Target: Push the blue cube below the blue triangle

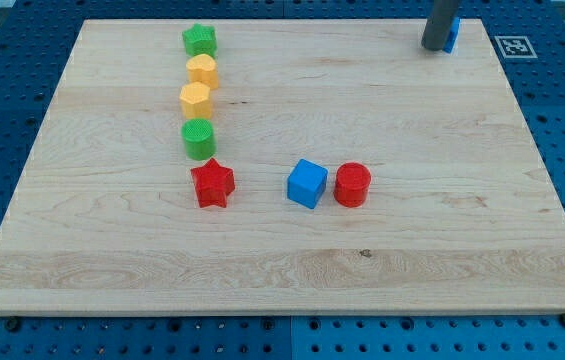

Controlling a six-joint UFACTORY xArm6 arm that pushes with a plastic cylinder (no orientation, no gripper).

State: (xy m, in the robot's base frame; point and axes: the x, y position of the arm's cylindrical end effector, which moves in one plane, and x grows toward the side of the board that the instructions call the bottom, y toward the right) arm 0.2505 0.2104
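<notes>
The blue cube (pixel 307 183) sits on the wooden board (pixel 282 260) a little right of centre, touching or nearly touching a red cylinder (pixel 352 185) on its right. The blue triangle (pixel 451 36) is at the view's top right, mostly hidden behind my rod. My tip (pixel 434 46) rests at the triangle's left side, far up and to the right of the blue cube.
A column of blocks runs down the left: a green block (pixel 200 41), two yellow blocks (pixel 203 70) (pixel 195 99), a green cylinder (pixel 199 139), and a red star (pixel 212 183). A fiducial tag (pixel 514 46) lies off the board's top right corner.
</notes>
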